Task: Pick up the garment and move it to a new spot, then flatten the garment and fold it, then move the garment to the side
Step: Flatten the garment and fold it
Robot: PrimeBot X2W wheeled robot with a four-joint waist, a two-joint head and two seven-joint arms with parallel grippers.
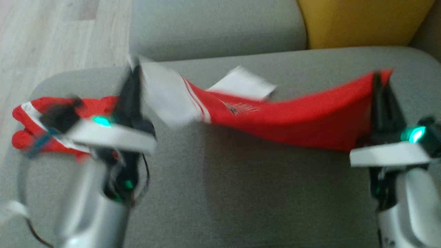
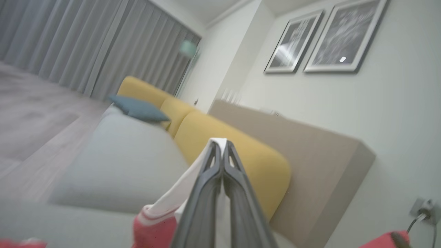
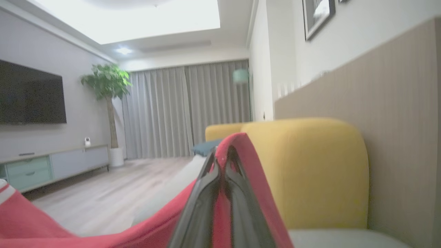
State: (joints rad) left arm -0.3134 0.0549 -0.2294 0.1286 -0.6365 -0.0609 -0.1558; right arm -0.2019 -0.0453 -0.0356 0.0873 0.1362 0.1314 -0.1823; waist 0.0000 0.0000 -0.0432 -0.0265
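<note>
The garment (image 1: 296,113) is red with white panels and stripes, and it hangs stretched between my two grippers above the grey sofa seat (image 1: 241,193). My left gripper (image 1: 135,70) is shut on a white part of it; the left wrist view shows white cloth pinched at the tips of that gripper (image 2: 222,144). My right gripper (image 1: 379,77) is shut on a red corner, which drapes over its tips (image 3: 224,153) in the right wrist view. A separate red cloth lies at the far left, behind my left wrist.
A yellow cushion (image 1: 361,20) stands at the back right and a grey back cushion (image 1: 217,27) at the back middle. Wooden floor (image 1: 51,34) lies past the sofa's left edge. The wrist views show curtains (image 3: 186,110), a TV (image 3: 31,93) and a plant (image 3: 106,82).
</note>
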